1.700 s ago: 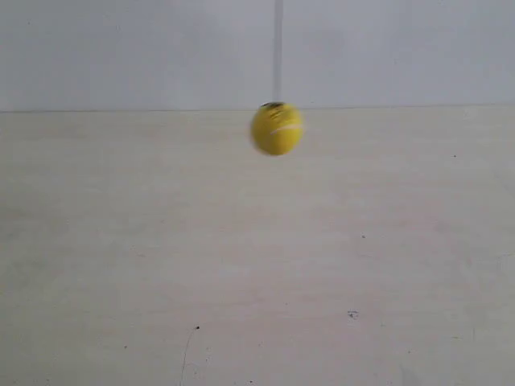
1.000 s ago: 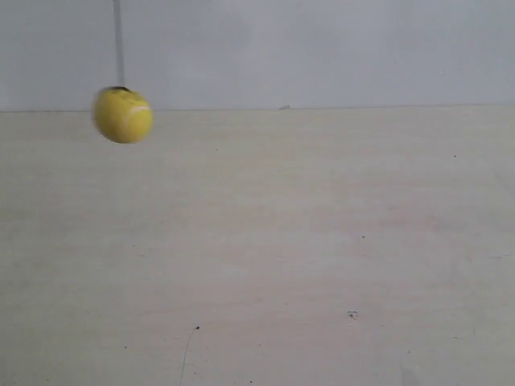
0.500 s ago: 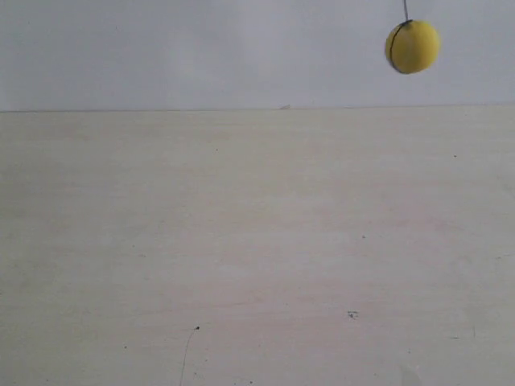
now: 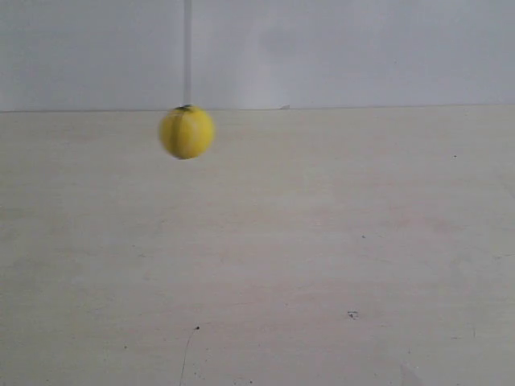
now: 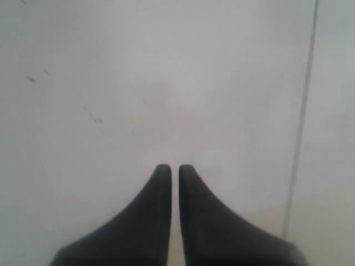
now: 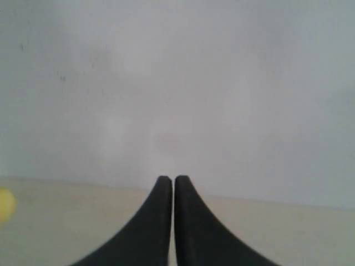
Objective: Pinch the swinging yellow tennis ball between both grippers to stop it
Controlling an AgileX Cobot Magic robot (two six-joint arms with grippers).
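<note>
Ball (image 4: 187,133) is hanging in mid-air on its string (image 4: 187,56), left of centre in the exterior view, right about level with the line where the bench (image 4: 322,257) meets the wall (image 4: 362,48). It's clear of the bench and touching nothing. It's round, so there's no long axis to speak of. The string goes straight up from a dark spot on top, and there's a faint seam running up-down on the side facing us. Both ball and string are motion-blurred.

Left pincer (image 5: 171,168) has its fingers together with just a hairline slit between the tips, holding nothing, pointed at the pale wall. Right pincer (image 6: 168,179) is the same: tips together, nothing in them. In the right wrist view the ball is only a yellow smudge at the frame edge, well apart from the tips.
</note>
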